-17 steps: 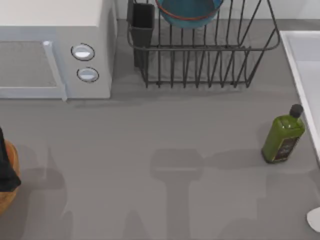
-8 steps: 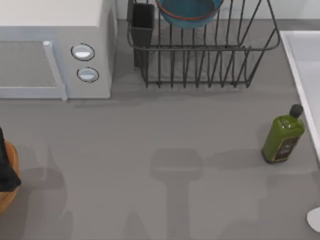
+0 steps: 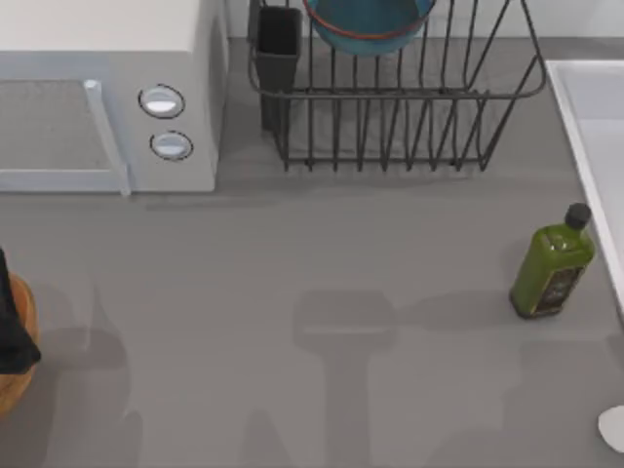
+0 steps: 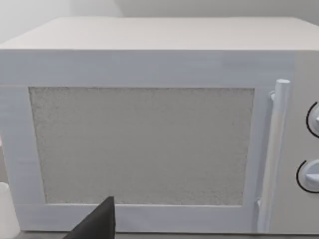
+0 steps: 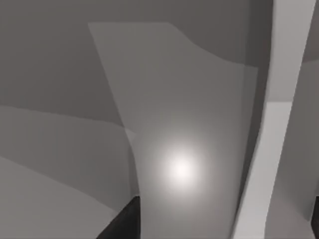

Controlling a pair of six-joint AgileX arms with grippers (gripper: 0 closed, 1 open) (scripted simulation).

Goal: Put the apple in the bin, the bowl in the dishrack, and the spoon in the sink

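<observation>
The teal bowl with its reddish rim sits in the black wire dishrack at the back. The sink shows as a pale basin with a white rim along the right edge. At the table's front right corner lies the rounded white end of the spoon; the right wrist view has the spoon very close, as a long narrow pale strip. The orange-brown bin sits at the left edge, with my left arm dark above it. The apple is out of view.
A white microwave with two round knobs fills the back left, and the left wrist view faces the microwave door. A green oil bottle stands near the sink's rim. Grey tabletop stretches across the middle.
</observation>
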